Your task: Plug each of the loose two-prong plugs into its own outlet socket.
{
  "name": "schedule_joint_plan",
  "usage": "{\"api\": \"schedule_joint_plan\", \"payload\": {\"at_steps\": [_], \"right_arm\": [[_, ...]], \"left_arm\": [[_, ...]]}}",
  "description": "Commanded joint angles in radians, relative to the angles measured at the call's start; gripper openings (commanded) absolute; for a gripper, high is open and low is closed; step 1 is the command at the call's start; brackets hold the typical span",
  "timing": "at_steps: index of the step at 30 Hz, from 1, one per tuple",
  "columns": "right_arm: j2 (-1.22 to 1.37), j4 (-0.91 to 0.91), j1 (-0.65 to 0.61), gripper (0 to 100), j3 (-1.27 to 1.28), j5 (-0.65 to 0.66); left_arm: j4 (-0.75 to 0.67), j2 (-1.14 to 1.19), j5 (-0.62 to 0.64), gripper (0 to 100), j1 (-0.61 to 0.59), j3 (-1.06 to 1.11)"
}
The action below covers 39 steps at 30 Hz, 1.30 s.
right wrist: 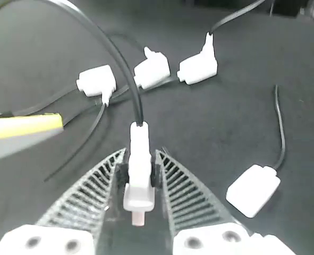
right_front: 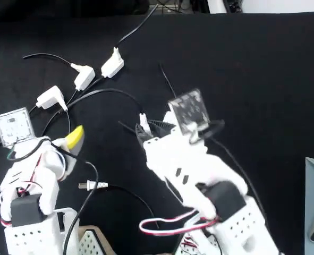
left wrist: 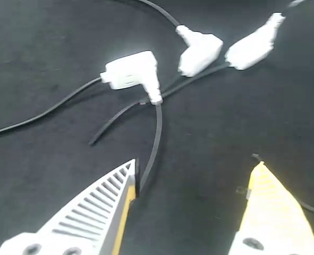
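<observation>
Between the fingers of the right gripper [right wrist: 139, 156] a white plug [right wrist: 139, 170] is clamped, well above the black table [right_front: 263, 79] and a little short of the row of three sockets [right_front: 84, 76]. Each socket is white and on its own lead, and none of them shows a plug in it. The plug's cable [right wrist: 119, 58] leaves from the end that faces the sockets and arcs away over them, so the prongs seem to point back toward the wrist.

The left gripper [left wrist: 195, 170] hangs with its fingers spread and nothing between them, near the socket [left wrist: 131, 71] at its end of the row. A second plug [right_front: 93, 185] lies loose on the table between the two arm bases, well apart from the sockets.

The step in hand looks like the first insertion: the plug is picked up but not yet seated. The next move probably calls for turning the plug so that its prongs face a socket, then lining it up squarely with the slots. The free gripper could pin that socket down so it does not slide under the push. After that, the second plug remains to be done.
</observation>
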Motion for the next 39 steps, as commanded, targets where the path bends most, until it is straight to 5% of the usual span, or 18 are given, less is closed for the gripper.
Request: {"api": "schedule_joint_plan", "payload": {"at_steps": [1, 17, 31, 39], "right_arm": [[-0.188, -0.130, -0.048, 1.1, 0.179, -0.046], [-0.357, -0.155, -0.244, 1.2, 0.398, -0.044], [-0.357, -0.192, -0.244, 1.2, 0.463, -0.017], [-0.357, -0.187, -0.238, 1.2, 0.464, -0.017]], "left_arm": [[-0.002, -0.009, 0.054, 33, 0.117, -0.058], [-0.020, -0.011, 0.133, 33, 0.414, -0.058], [0.084, -0.336, -0.080, 33, 0.562, 0.008], [0.084, -0.295, -0.104, 33, 0.567, 0.019]]}}
